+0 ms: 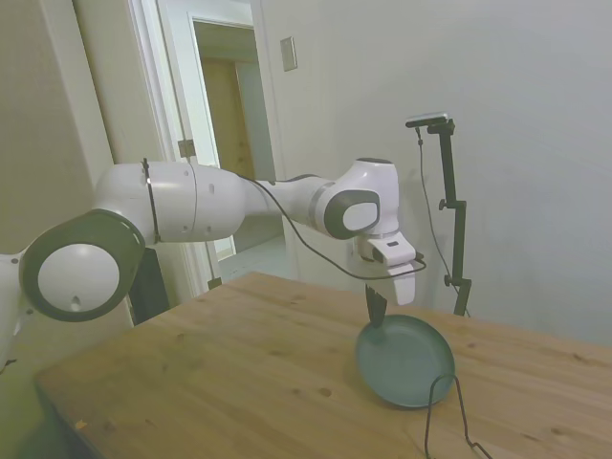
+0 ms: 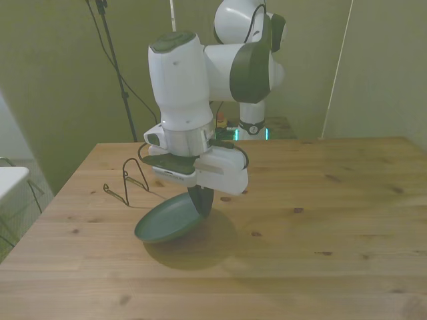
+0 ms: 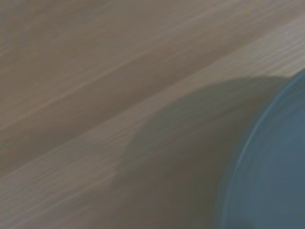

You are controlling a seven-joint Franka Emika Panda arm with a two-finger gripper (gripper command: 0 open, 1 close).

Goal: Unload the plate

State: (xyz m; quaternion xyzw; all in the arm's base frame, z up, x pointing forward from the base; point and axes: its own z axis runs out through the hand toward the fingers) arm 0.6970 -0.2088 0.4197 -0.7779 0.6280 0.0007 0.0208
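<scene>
Bare table (image 2: 320,220) lies open toward the front view's right; wire rack (image 2: 133,179) blocks the left.

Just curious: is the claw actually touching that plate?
Touching. The front view shows the claw clamped on the tilted plate's rim, lifting that edge.

gripper (image 1: 376,306): pinching plate (image 1: 405,361) rim | plate: tilted, seemingly touching table (image 1: 239,373) | wire rack (image 1: 449,416): beside

Plate (image 1: 406,361) (image 2: 168,221) (image 3: 271,181) plain dark teal-grey; table (image 2: 320,227) light knotty wood; arm (image 1: 191,203) white, grey joints.
</scene>
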